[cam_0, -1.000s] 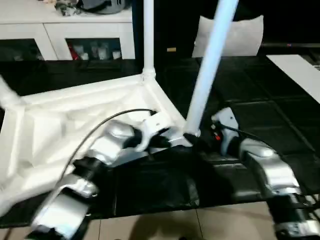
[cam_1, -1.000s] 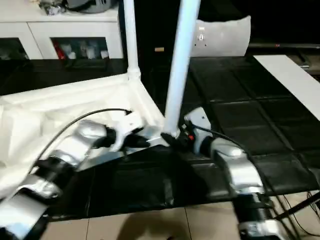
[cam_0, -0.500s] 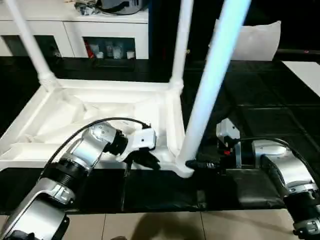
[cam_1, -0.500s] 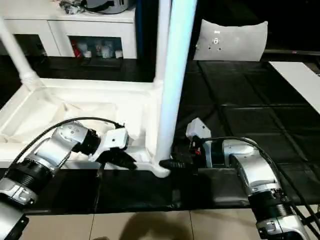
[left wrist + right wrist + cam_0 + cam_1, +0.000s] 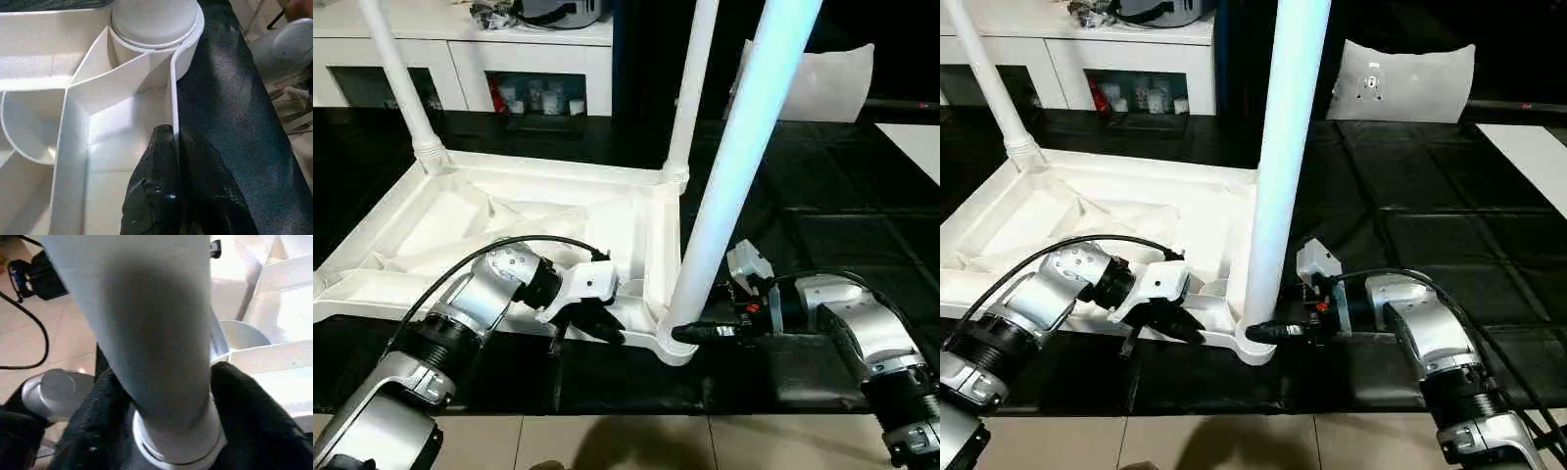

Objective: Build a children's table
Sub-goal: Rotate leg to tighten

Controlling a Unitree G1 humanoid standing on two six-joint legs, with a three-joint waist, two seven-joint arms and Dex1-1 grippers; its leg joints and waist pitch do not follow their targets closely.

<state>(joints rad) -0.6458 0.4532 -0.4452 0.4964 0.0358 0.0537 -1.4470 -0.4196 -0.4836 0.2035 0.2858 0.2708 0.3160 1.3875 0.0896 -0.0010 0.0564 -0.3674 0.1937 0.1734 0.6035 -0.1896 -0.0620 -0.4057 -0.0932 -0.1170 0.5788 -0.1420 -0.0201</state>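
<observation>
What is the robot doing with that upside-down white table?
The robot is putting the legs on a white children's table. The tabletop lies upside down on a black mat. The left end effector is pinched shut on the tabletop's near edge wall, holding it steady. The right end effector has a finger on each side of the bottom of the nearest leg, right where it stands in the corner socket. Two more legs already stand in the far corners.
</observation>
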